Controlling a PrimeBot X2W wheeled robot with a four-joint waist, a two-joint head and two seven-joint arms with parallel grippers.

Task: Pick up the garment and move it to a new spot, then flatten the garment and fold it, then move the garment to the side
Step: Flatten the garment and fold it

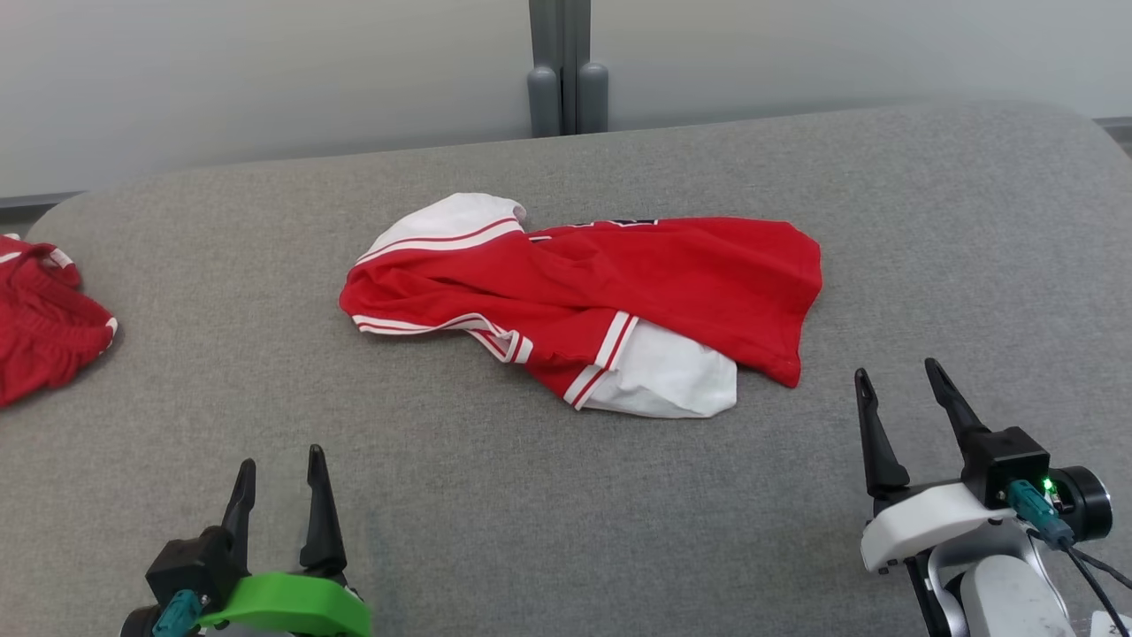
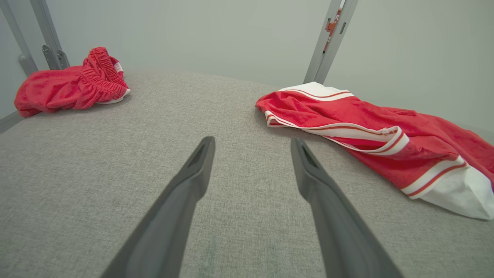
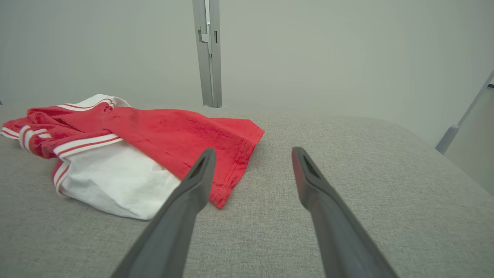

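Two sets of jaws stood wide open and empty over the pad [image 1: 531,513]: left gripper [image 1: 281,456], right gripper [image 1: 895,366]. The crumpled garment [image 1: 619,283] lay mid-pad ahead of both, touching neither, its hem [image 1: 799,367] near the right gripper, well apart from the left.

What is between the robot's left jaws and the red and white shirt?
Nothing. Only bare grey surface lies between the left jaws and the shirt. The head view and the left wrist view both show it.
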